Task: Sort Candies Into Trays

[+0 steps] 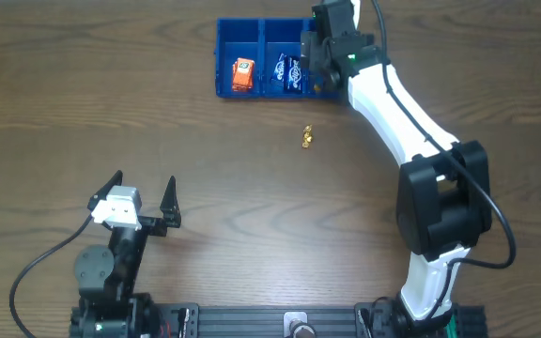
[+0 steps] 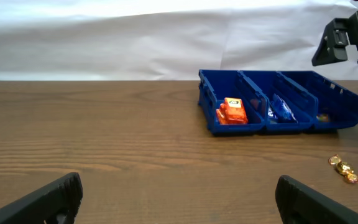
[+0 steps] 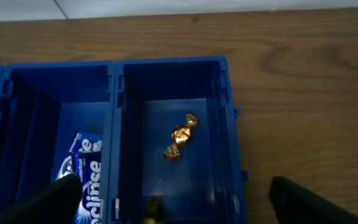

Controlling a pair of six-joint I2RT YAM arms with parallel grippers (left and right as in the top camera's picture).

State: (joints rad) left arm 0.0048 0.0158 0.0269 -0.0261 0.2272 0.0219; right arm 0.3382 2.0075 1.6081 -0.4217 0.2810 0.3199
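Candies come in 3 kinds: orange packs (image 1: 243,73) stacked in the left compartment of the blue tray (image 1: 222,56), blue packets (image 1: 290,71) in the middle compartment, and sweets twisted in gold foil. 1 loose gold sweet (image 1: 307,137) lies on the wooden table (image 1: 111,113), near the tray's front wall but apart from it, on the side of the right compartment.

From above we find that right compartment covered by the right gripper (image 1: 322,61), which hangs over it. The right wrist view looks down inside and shows us what the top view hides: a second gold sweet (image 3: 180,143) lying slantwise on the compartment floor. That claw's 2 fingers are spread wide apart and hold nothing.

The left wrist view gives us the tray side-on, with the orange packs piled against its front wall, and a white sheet (image 2: 135,37) behind the table.

The left gripper (image 1: 145,192) sits close to its own base, well apart from the tray and the loose sweet, its 2 fingers likewise wide apart and empty.
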